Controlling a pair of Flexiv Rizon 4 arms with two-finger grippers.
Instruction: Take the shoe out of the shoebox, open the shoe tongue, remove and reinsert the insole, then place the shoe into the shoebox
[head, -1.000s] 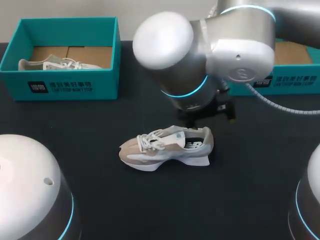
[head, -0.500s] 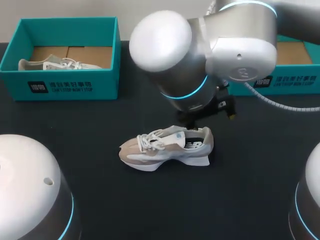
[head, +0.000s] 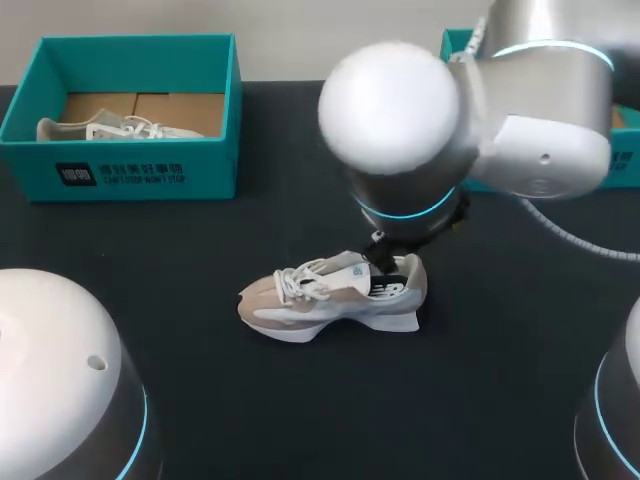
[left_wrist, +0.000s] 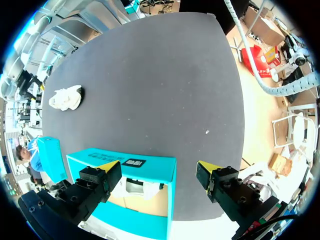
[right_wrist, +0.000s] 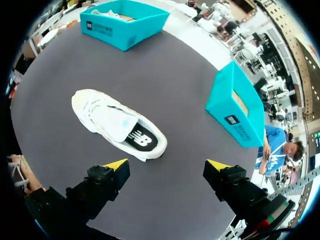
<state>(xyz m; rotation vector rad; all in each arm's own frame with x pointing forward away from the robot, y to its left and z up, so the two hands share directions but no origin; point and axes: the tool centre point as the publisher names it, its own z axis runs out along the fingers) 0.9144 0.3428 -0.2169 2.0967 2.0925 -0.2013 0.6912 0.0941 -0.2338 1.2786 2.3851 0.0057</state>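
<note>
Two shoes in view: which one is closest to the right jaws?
The shoe standing out on the table, just ahead of the open right jaws. The other shoe lies inside the left box, far across the table.

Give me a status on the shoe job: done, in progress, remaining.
Done: the shoe is out, standing on the table. In hand: the right gripper hangs open by its heel, gripping nothing; the left gripper is open, away from it. Left: opening the tongue, the insole out and in, and returning it to the shoebox.
</note>
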